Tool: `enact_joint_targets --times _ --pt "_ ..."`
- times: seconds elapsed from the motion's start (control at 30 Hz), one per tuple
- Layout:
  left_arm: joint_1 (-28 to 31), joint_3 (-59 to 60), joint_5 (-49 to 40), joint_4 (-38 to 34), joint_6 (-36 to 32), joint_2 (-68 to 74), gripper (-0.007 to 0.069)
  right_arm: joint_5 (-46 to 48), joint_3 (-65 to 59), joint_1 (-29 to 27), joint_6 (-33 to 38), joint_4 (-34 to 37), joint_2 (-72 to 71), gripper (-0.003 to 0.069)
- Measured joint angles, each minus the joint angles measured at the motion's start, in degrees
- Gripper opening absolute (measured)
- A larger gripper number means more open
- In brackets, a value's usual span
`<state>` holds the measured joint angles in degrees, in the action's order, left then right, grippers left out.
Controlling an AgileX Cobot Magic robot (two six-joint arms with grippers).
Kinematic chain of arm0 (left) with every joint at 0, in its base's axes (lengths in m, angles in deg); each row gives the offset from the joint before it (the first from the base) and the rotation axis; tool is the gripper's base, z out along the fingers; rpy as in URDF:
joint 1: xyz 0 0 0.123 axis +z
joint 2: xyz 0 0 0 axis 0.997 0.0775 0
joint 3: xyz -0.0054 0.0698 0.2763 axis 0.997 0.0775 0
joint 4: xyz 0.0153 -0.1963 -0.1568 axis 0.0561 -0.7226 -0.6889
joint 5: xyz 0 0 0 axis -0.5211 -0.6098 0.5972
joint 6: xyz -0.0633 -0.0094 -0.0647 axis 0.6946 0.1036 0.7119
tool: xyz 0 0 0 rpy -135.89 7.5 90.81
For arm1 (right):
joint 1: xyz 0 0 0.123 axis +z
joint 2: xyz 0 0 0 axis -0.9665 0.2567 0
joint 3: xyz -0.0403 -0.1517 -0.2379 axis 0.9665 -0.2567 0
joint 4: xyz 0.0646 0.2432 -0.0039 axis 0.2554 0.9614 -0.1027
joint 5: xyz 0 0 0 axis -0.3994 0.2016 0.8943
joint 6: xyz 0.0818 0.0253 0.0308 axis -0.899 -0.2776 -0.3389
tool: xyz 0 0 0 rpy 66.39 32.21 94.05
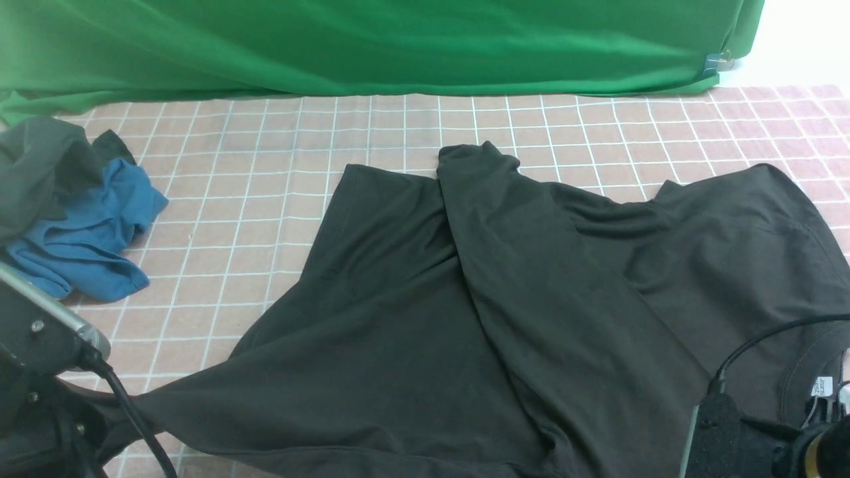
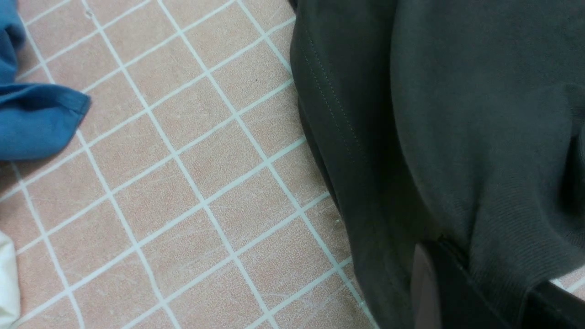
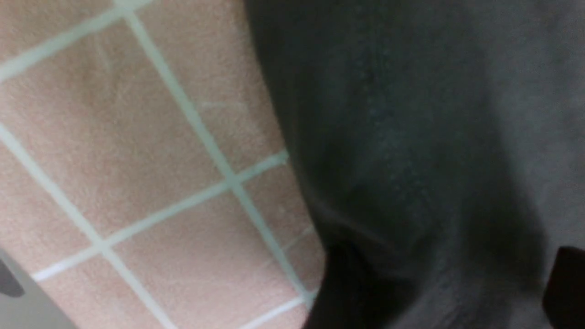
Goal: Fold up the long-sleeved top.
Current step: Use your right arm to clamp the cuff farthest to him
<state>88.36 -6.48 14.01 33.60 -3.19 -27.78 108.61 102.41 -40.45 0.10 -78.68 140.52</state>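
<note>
Label (image 1: 822, 386) shows only frontally; left gripper (image 2: 489, 292) pinches the long-sleeved top (image 1: 412, 299); right gripper (image 3: 457, 288) gapes.

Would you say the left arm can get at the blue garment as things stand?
Probably not yet: the blue garment lies close on that side, but the left gripper is shut on the black top and must let go first.
</note>
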Motion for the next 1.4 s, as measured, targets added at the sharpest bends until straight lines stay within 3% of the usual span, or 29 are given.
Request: enact_joint_targets --times 0.03,0.13,0.3,0.43,0.63,0.8,0.87,0.9,0.93,0.97,1.0,1.07,1.13,1.23,1.3,1.4 --pt "0.0 0.0 0.0 0.0 0.0 0.0 0.0021 0.1 0.0 0.0 0.0 0.0 0.2 0.0526" --pt "0.0 0.0 0.0 0.0 0.0 0.0 0.0021 0.9 0.0 0.0 0.0 0.6 0.8 0.0388" --pt "0.0 0.0 -0.6 0.0 0.0 -0.1 0.0021 9.4 3.6 0.3 0.0 5.3 -1.0 0.0110" --pt "0.0 -0.6 -2.0 0.9 0.0 -0.1 0.0021 18.7 8.0 0.3 -0.1 10.1 -5.3 0.0034" --pt "0.0 -4.1 -5.7 1.9 0.1 -0.1 0.0021 23.0 8.1 0.3 -1.1 15.1 -9.9 0.0032" --pt "0.0 -4.8 -6.5 2.5 1.3 -0.1 0.0021 22.3 6.0 0.3 -1.3 8.7 -10.8 0.0087" --pt "0.0 -4.8 -6.6 2.5 1.3 -0.1 0.0021 17.6 4.8 0.3 -2.0 7.5 -10.8 0.0265" --pt "0.0 -4.8 -6.5 2.5 1.3 -0.1 0.0021 16.7 4.7 0.3 -2.0 7.4 -10.8 0.0283" --pt "0.0 -4.8 -6.3 2.5 1.3 -0.1 0.0021 12.7 3.8 0.3 -2.1 7.2 -10.4 0.0463" --pt "0.0 -4.8 -6.3 2.5 1.3 -0.1 0.0021 11.7 3.7 0.3 -2.1 7.1 -10.3 0.0482" --pt "0.0 -4.8 -6.0 2.7 1.3 -0.1 0.0021 8.6 2.9 0.3 -2.0 6.4 -9.6 0.0586" --pt "0.0 -4.8 -6.0 2.8 1.3 -0.1 0.0021 5.6 1.6 0.3 -1.8 5.2 -7.5 0.0658" --pt "0.0 -4.8 -6.0 3.0 1.3 -0.1 0.0021 4.7 0.8 0.3 -1.8 4.0 -5.5 0.0666" --pt "0.0 -4.8 -6.0 3.0 1.3 -0.1 0.0021 4.4 0.5 0.3 -1.7 1.6 -2.6 0.0623" --pt "0.0 -4.8 -6.0 3.0 1.3 -0.1 0.0021 3.6 0.5 0.3 -1.7 0.0 -0.5 0.0528" --pt "0.0 -4.8 -6.0 3.0 1.3 -0.1 0.0021 2.7 0.5 0.3 -1.5 -0.5 0.6 0.0440"
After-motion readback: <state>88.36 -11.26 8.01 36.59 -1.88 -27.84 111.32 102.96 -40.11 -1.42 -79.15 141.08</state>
